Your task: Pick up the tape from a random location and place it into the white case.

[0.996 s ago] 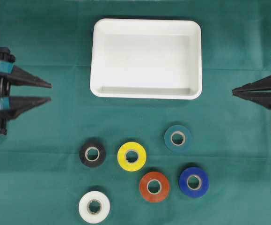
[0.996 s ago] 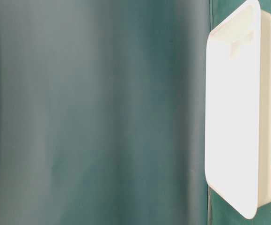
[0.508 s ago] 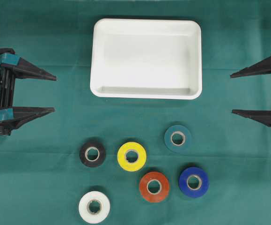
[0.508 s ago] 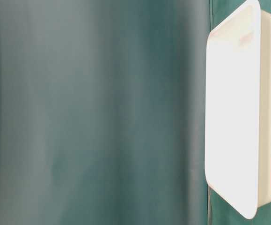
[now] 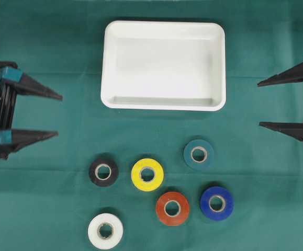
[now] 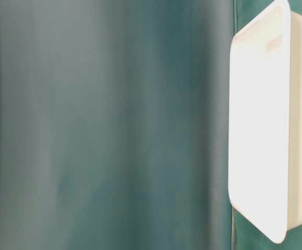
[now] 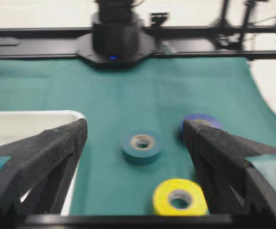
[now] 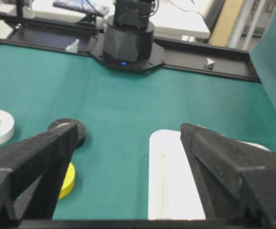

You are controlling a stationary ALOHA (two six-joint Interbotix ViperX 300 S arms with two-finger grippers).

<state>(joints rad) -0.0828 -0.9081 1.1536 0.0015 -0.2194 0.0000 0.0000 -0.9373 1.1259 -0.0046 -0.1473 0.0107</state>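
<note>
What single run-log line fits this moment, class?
left claw: open, empty | right claw: open, empty | white case: empty | six tape rolls on cloth, untouched

Overhead, table-level, two facing wrist views

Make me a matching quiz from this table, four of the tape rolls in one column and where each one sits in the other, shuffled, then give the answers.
Things:
1. white roll
2. black roll
3. teal roll
4. blue roll

Places, in the overhead view:
A. nearest the white case
B. just left of the yellow roll
C. just right of the red roll
D. lowest and farthest left of the group

Pairs: 1-D, 2-B, 3-A, 4-C
</note>
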